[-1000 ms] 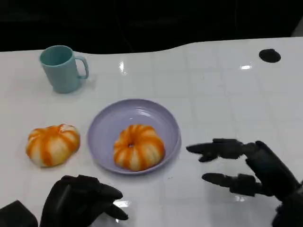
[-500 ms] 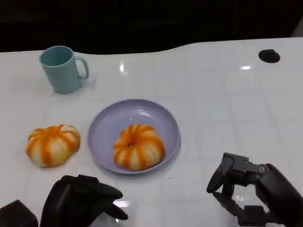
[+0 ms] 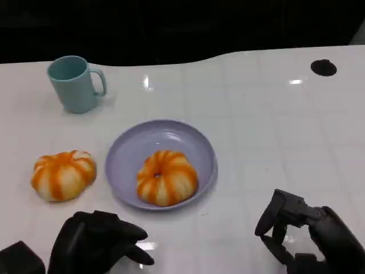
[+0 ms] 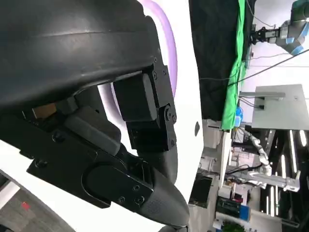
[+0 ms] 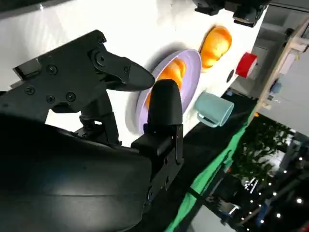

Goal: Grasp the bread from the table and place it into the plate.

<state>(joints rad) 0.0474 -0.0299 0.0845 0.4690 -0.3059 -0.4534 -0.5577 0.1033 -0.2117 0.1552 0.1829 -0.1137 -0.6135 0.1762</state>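
A round orange-striped bread lies inside the lilac plate at the table's middle. A second, similar bread sits on the white table left of the plate. My left hand is held above the table near the front edge, below that second bread, fingers loosely bent and holding nothing. My right hand is at the front right, well clear of the plate, its fingertips brought together with nothing between them. The right wrist view shows the plate, the bread in it and the other bread beyond.
A teal cup stands at the back left, also seen as the cup in the right wrist view. A small black disc lies at the back right. The table's dark far edge runs behind them.
My right hand has drawn back from beside the plate toward the front right, and its outstretched fingers have closed together. Breads, plate and left hand have not moved.
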